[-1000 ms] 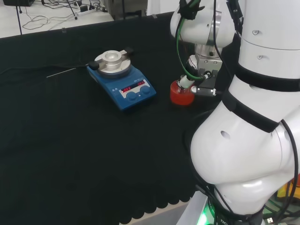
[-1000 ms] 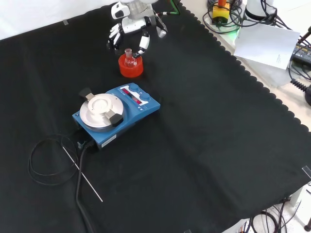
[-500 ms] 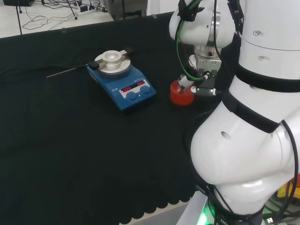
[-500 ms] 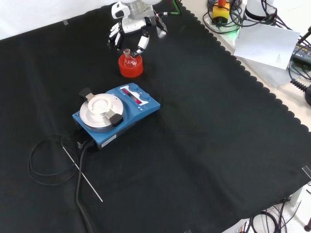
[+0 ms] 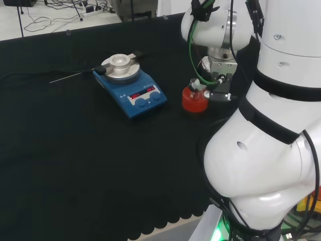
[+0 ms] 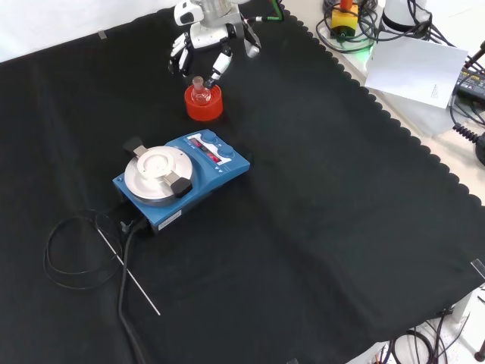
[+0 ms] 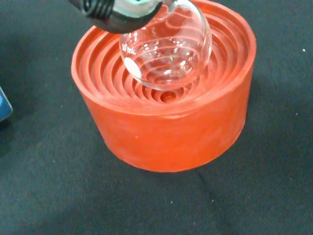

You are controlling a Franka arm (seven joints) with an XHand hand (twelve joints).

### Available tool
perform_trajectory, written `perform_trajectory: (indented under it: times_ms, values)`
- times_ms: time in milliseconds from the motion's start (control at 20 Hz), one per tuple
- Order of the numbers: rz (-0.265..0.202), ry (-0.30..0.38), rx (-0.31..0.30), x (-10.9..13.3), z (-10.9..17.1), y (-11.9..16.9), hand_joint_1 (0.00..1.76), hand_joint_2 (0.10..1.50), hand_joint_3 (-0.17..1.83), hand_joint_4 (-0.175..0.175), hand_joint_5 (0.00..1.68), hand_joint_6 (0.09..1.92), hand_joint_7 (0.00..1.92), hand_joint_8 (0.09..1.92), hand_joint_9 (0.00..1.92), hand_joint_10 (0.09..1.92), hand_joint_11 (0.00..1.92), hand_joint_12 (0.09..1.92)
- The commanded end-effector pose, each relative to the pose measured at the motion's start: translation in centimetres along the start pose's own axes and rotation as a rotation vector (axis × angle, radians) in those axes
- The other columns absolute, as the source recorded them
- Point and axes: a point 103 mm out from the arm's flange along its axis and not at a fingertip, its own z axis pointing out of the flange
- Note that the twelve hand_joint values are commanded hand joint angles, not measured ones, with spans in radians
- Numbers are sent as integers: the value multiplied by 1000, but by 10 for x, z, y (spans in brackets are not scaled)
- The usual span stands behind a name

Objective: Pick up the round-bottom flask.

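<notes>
A clear round-bottom flask [image 7: 166, 51] sits tilted in the hollow of a red ribbed stand [image 7: 166, 122], its bulb close over the inner ribs. A dark fingertip [image 7: 117, 12] covers its neck. In the front view the hand [image 6: 204, 42] comes from the top, and its fingers curl down on both sides of the neck of the flask [image 6: 199, 89] above the stand [image 6: 204, 108]. In the head view the hand [image 5: 216, 75] stands just right of the flask [image 5: 196, 86] and the stand [image 5: 194, 102].
A blue hotplate stirrer [image 6: 178, 178] with a round metal top stands in front of the stand in the front view. Its black cable [image 6: 76, 250] and a thin metal probe [image 6: 129, 277] lie on the cloth nearer the front. The cloth's scalloped edge [image 6: 394, 125] runs at the right.
The hand has risen slightly at the flask's neck. In the head view more of the flask shows beside the fingers. The stand and the stirrer have not moved.
</notes>
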Motion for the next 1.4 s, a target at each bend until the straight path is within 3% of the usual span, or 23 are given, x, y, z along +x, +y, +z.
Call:
perform_trajectory:
  times_ms: [50,200,300,350,450,600,700,1050,1400]
  values:
    - [-1,9,2,0,1,-2,1020,1063,105,149,967,1035,387,711,594,627,414,1318]
    - [0,19,15,-1,2,-2,1026,1061,96,147,979,1016,384,713,592,630,410,1321]
    - [-2,20,27,0,4,-2,989,993,87,-9,916,915,379,705,589,624,405,1315]
    - [-1,22,33,0,5,-2,980,969,87,-54,882,883,374,701,586,622,400,1312]
    - [1,20,47,0,6,-2,971,863,264,-89,824,869,357,700,570,626,383,1318]
    - [5,18,65,1,8,-1,969,690,596,-90,738,876,320,712,533,648,346,1340]
    - [1,19,65,1,8,-1,968,644,670,-87,665,863,292,715,507,657,323,1345]
    - [-12,25,40,2,4,0,949,613,694,-81,593,836,269,718,484,667,304,1353]
    - [-13,23,47,4,5,2,910,640,688,-83,694,832,297,731,513,684,324,1353]
